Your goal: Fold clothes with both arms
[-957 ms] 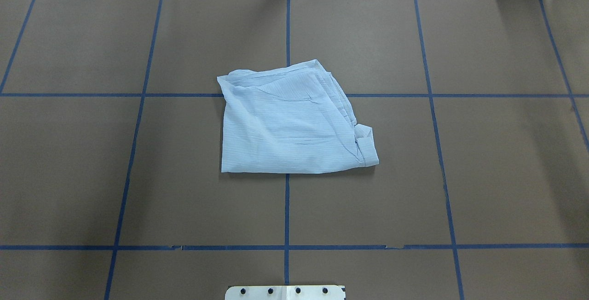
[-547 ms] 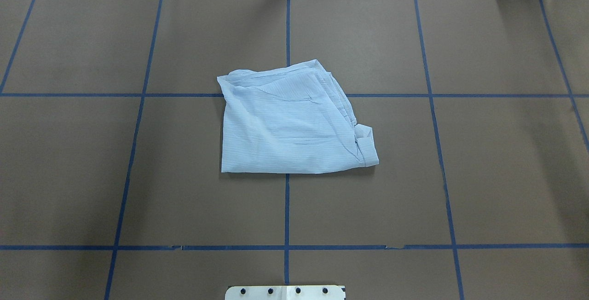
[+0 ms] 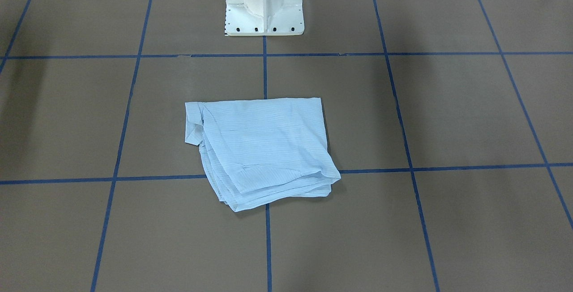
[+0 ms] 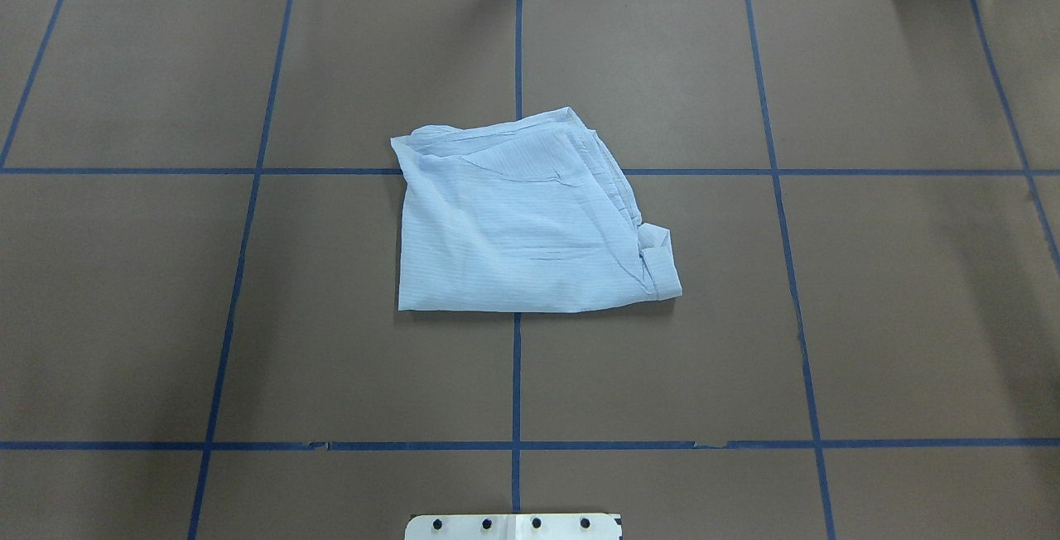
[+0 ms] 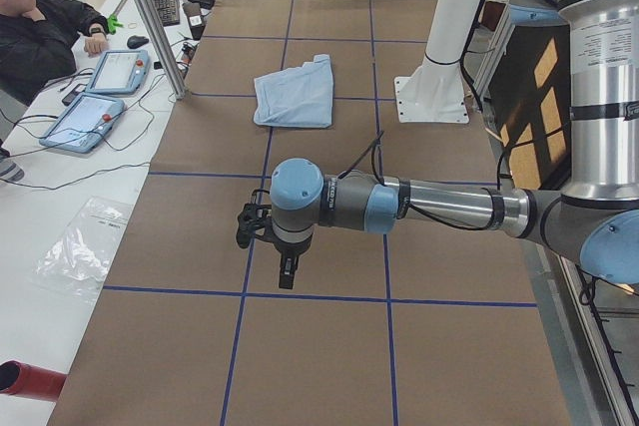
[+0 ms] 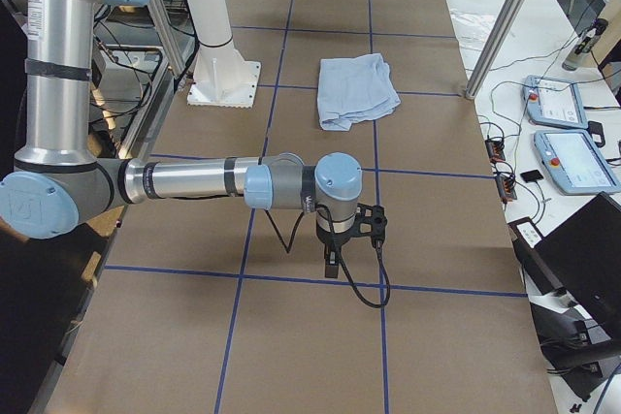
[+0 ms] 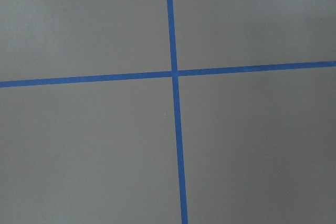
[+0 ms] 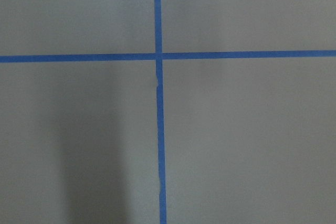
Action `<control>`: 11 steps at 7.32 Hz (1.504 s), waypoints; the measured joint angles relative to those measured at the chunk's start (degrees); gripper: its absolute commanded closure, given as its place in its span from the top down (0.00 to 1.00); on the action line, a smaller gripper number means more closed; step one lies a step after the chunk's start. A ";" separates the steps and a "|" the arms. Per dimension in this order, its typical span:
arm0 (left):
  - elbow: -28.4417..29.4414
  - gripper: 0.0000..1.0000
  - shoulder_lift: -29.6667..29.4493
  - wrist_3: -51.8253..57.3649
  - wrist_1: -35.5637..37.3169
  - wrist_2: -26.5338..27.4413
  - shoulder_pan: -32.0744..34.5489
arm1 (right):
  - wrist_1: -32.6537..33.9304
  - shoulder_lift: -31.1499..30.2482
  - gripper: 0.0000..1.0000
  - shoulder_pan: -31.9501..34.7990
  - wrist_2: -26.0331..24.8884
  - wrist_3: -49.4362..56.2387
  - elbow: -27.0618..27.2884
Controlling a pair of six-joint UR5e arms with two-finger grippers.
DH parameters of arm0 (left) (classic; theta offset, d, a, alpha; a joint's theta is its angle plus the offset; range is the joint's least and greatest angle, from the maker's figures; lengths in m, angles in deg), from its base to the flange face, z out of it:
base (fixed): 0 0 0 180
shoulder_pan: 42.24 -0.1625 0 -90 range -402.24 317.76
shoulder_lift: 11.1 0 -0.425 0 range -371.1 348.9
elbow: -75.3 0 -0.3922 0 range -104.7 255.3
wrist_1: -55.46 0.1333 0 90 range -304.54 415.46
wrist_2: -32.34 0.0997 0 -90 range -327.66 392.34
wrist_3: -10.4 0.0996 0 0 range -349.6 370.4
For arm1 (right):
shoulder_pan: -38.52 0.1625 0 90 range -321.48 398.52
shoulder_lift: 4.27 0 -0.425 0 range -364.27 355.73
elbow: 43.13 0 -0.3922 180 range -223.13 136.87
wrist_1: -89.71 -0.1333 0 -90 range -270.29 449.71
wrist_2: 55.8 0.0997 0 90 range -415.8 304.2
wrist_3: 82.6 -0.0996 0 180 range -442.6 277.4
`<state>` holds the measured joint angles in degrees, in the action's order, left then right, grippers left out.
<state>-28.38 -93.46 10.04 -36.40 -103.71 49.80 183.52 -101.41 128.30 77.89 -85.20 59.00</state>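
Two arms in this one, and both are well apart from the cloth.

Left side first. The left arm (image 5: 429, 209) reaches out low over the brown table (image 4: 124, 316). The left gripper (image 5: 287, 281) points straight down near a crossing in the blue tape grid (image 7: 174, 73). Only the side camera catches it, so I can't tell if the fingers are spread or pressed together.

In the middle, the shirt (image 4: 513, 225) lies flat on the table, folded into a rough square. It sits over the centre tape line, straight out from the white pedestal (image 3: 264, 5), with neither gripper near it. The stacked layers show along its far edge and along the edge on the robot's right. A little collar corner (image 4: 658, 246) pokes out on that right side.

On the right it's pretty much a mirror image. The right arm (image 6: 194, 181) is stretched out low and the right gripper (image 6: 331, 269) points down over the table. Again I can't tell how the fingers stand.
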 measured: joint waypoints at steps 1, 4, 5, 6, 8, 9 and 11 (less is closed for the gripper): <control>0.04 1.00 0.00 0.01 0.01 0.00 0.00 | -0.02 -0.23 1.00 -0.02 1.67 0.26 -0.33; 0.07 1.00 0.00 0.01 0.01 0.00 -0.02 | -0.11 -0.26 1.00 -0.04 2.52 0.39 -0.51; 0.06 1.00 0.00 0.02 0.01 0.00 -0.02 | -0.13 -0.23 1.00 -0.04 2.33 0.40 -0.52; 0.06 1.00 0.00 0.01 0.01 0.00 -0.02 | -0.17 -0.17 1.00 -0.05 2.20 0.40 -0.52; 0.07 1.00 0.09 0.01 0.01 0.00 -0.01 | -0.29 -0.09 1.00 -0.04 2.09 0.35 -0.43; 0.10 1.00 0.13 0.02 -0.01 0.02 0.00 | -0.45 -0.05 1.00 -0.05 2.02 0.11 -0.37; -0.12 1.00 0.17 0.02 -0.01 0.02 -0.01 | -0.68 0.08 1.00 -0.10 1.93 -0.37 -0.35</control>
<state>-28.50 -93.29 10.05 -36.41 -103.69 49.80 182.84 -101.32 128.20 79.83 -85.57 58.65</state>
